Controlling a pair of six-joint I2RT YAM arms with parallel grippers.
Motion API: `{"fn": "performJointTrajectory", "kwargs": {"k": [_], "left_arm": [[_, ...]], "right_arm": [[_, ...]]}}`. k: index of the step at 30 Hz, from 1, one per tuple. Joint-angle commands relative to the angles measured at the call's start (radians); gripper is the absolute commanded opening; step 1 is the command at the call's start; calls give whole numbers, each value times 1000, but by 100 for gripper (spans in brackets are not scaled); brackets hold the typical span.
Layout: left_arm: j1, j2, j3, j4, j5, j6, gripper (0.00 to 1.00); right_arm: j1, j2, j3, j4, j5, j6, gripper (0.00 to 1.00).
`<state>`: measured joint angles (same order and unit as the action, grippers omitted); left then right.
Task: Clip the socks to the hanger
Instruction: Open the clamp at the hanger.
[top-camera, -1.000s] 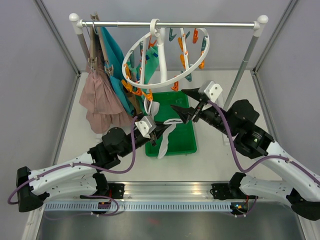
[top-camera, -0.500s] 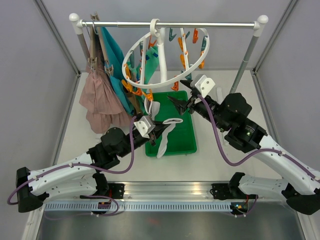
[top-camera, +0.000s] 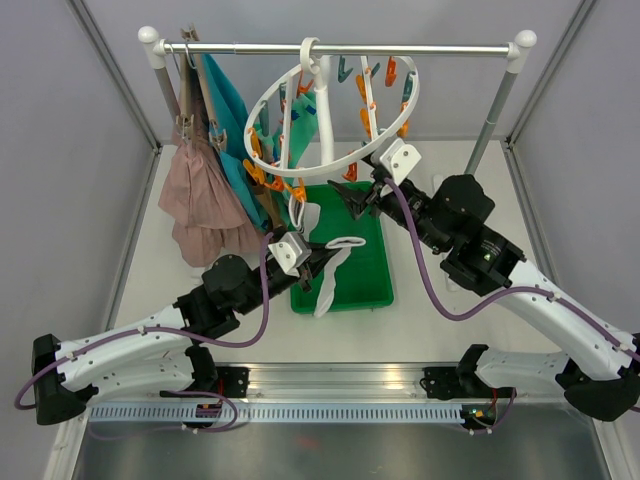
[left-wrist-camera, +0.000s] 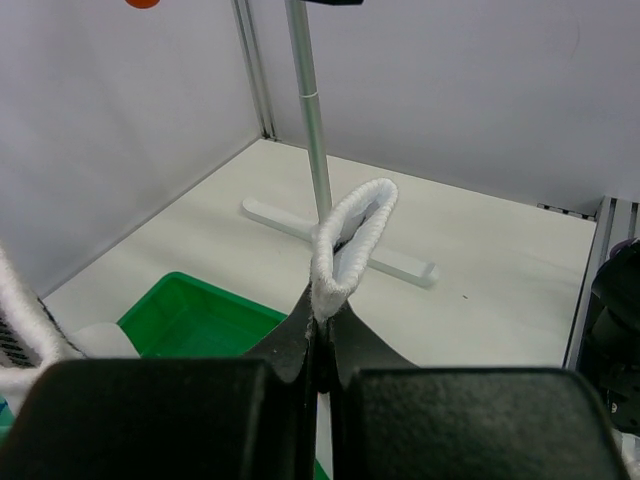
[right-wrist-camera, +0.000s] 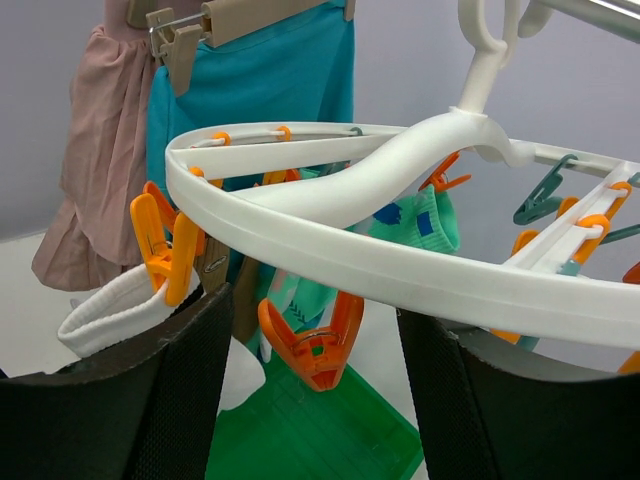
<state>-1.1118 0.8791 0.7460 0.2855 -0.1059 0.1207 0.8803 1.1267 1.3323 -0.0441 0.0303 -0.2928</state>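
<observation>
The white ring hanger (top-camera: 330, 108) hangs from the rail by its hook, with orange and teal pegs along it. My left gripper (top-camera: 322, 262) is shut on the cuff of a white sock (left-wrist-camera: 352, 238), which dangles over the green tray (top-camera: 372, 272). My right gripper (top-camera: 357, 186) is open under the ring's near edge. In the right wrist view an empty orange peg (right-wrist-camera: 315, 345) hangs between its fingers (right-wrist-camera: 190, 385), below the ring (right-wrist-camera: 380, 262). Another white sock (right-wrist-camera: 115, 305) is clipped at the left, and a mint patterned sock (right-wrist-camera: 425, 215) hangs behind.
A teal garment (top-camera: 225, 110) and a pink garment (top-camera: 195, 200) hang on tan hangers at the rail's left end. The rack's upright pole (left-wrist-camera: 308, 110) and its foot (left-wrist-camera: 400, 262) stand right of the tray. Grey walls close in the table.
My right arm has moved up and left toward the ring, bringing its open fingers around the orange peg. The left arm and its sock have stayed put.
</observation>
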Motion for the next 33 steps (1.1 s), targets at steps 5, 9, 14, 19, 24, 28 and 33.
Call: {"fn": "performJointTrajectory", "kwargs": {"k": [5, 9, 14, 19, 24, 28, 33], "left_arm": [[1, -11, 30, 18, -21, 31, 2], [1, -8, 32, 23, -21, 33, 2], [1, 6, 41, 37, -32, 23, 2], [1, 32, 72, 55, -89, 13, 2], [1, 73, 113, 92, -181, -7, 2], [3, 98, 145, 107, -267, -33, 2], [3, 115, 156, 144, -325, -50, 2]], "right_arm": [[-17, 1, 44, 36, -18, 6, 63], [-18, -2, 44, 35, -26, 14, 51], [-20, -1, 61, 16, -26, 18, 32], [-20, 2, 85, -16, -26, 32, 13], [-20, 5, 102, -51, -26, 49, 0], [-20, 2, 90, -51, -73, 64, 0], [-18, 2, 71, -51, -86, 81, 0]]}}
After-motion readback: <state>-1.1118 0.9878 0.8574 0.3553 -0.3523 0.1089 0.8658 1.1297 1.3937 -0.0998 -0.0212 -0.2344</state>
